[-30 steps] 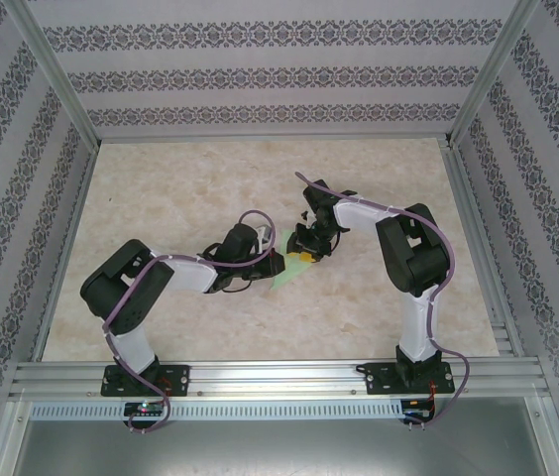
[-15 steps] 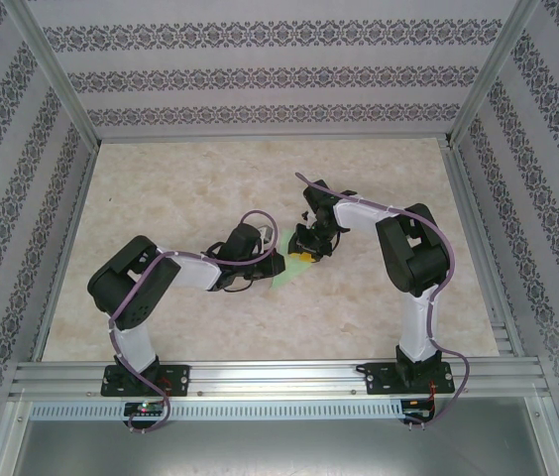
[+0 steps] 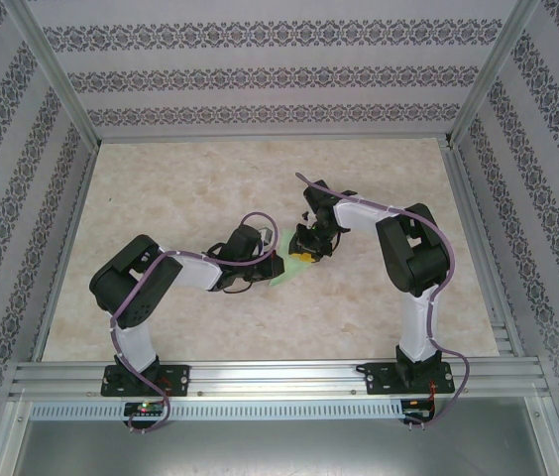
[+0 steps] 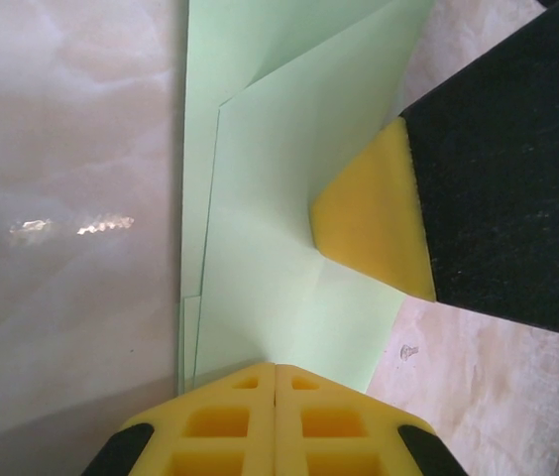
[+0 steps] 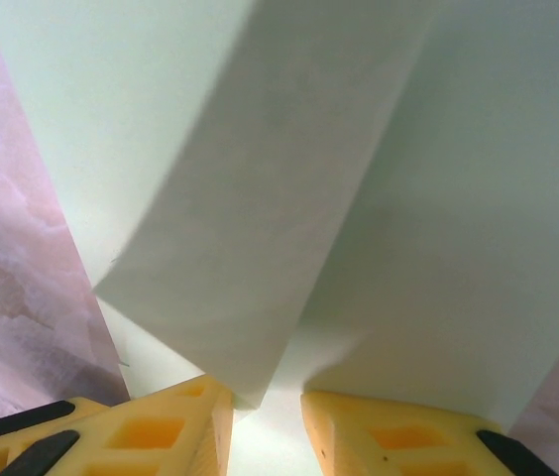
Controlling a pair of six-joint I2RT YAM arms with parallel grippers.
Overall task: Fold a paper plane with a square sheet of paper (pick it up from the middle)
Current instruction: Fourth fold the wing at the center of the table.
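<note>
Marbled beige tabletop (image 3: 180, 188) within a patterned-wall enclosure, both arms meeting near its middle. The sheet of paper (image 4: 279, 178) is pale green and already carries at least one fold, with layered edges showing. It lies directly ahead of both sets of fingers and between the two grippers.

**Step in hand (judged):** an intermediate fold. One flap is being turned over while the rest of the sheet is pinned flat, and no dart shape is formed yet.

**Left gripper (image 4: 275, 369):** the fingers (image 4: 230, 421) are together with no gap. Their tips meet the near edge of the sheet. Whether they pinch that edge or only press it down cannot be told.

**Right gripper (image 5: 265, 412):** the fingers (image 5: 175, 426) stand apart by a moderate gap. A raised flap (image 5: 260, 228) rises just ahead of them, its lower corner reaching into the gap, unclamped. From the left wrist view, one yellow pad of this gripper touches the sheet's far-right part.

**Next move (judged):** bring the flap down in line with the layer beneath it, then press along the crease. The left fingers must hold the sheet fixed meanwhile, since thin paper slips and buckles readily.
</note>
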